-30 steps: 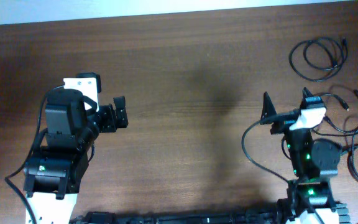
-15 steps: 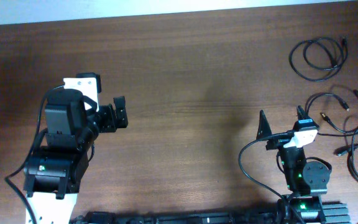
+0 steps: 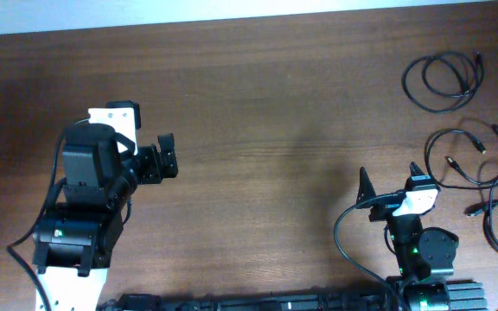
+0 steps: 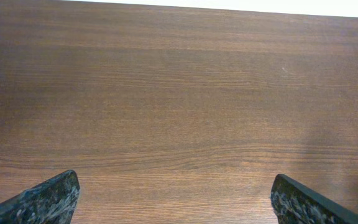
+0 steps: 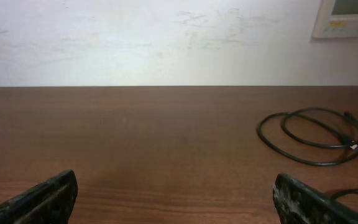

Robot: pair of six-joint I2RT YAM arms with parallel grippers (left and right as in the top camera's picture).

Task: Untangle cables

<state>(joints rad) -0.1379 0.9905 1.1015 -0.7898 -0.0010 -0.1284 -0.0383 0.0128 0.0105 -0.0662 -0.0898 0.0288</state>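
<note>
Right gripper [image 3: 388,175] withdrawn, spread; left gripper [image 3: 169,154] spread; cables [image 3: 476,60] looped, plugs seemingly rightward.

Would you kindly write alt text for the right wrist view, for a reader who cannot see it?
A looped black cable lies on the wooden table, ahead and to the right of the open, empty right gripper. A white wall stands behind.

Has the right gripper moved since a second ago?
Yes. The right gripper has drawn back toward the near edge of the table, farther from the coiled cable at the far right, which has not shifted.
</note>
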